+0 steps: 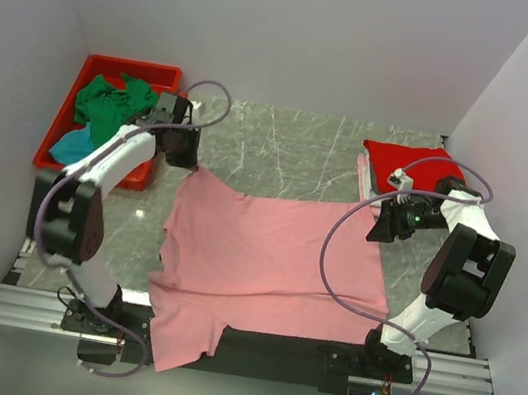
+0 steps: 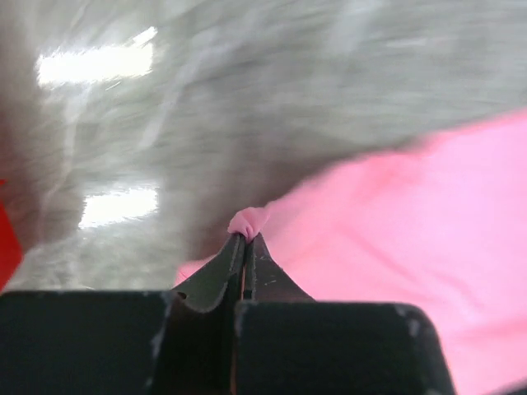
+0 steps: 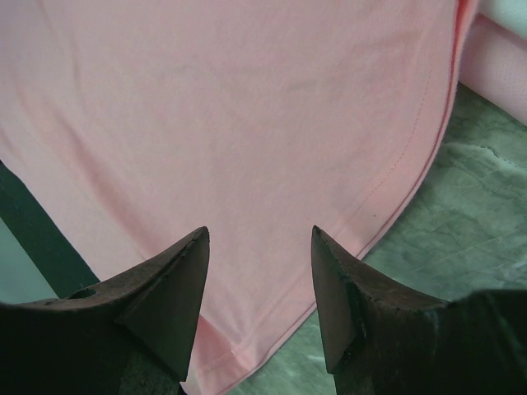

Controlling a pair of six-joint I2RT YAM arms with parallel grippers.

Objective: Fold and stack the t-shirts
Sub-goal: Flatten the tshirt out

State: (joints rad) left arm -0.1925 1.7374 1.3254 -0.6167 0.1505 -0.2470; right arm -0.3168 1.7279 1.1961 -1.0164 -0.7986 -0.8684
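Crosswise, salmon pink t-shirt [image 1: 266, 249], hem rightward, left claw [image 2: 245, 239] pinching its edge, right claw [image 3: 258, 234] spread, empty

The middle of the table [image 1: 293, 147] is covered by the spread salmon pink t-shirt [image 1: 264, 258]; bare marble is left beyond its far edge. The far left corner is blocked by the red bin [image 1: 114, 64], the far right by a folded red t-shirt [image 1: 407, 161]. Both sides are closed by walls [image 1: 17, 35].
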